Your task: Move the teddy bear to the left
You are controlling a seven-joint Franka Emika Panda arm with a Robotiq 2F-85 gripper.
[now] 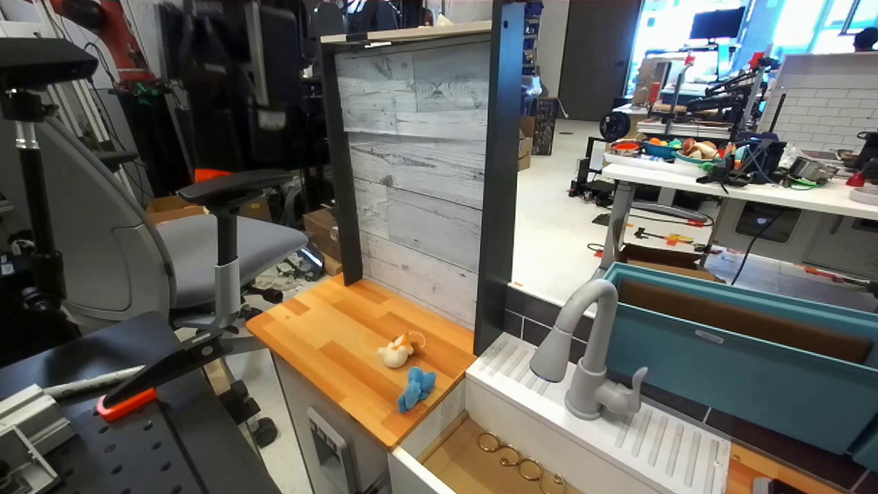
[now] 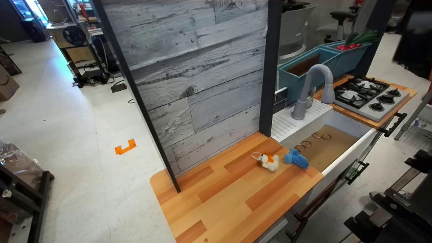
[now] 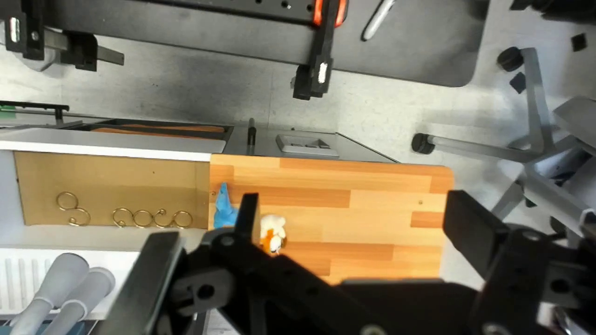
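I can read no word, number or brand name from where I am. Past the edge of the counter (image 1: 309, 322) that meets the sink (image 1: 415, 470), the teal planter (image 1: 741, 384) carries a small pale plate (image 1: 709, 336) I cannot make out, and farther back a dark door (image 1: 746, 232) under a white table (image 1: 830, 195) shows a tiny, unclear light mark (image 1: 761, 221). Beyond the counter edge where the wood panel (image 2: 202, 67) stands, a cardboard box (image 2: 5, 89) bears a curved, arrow-like mark (image 2: 12, 80).
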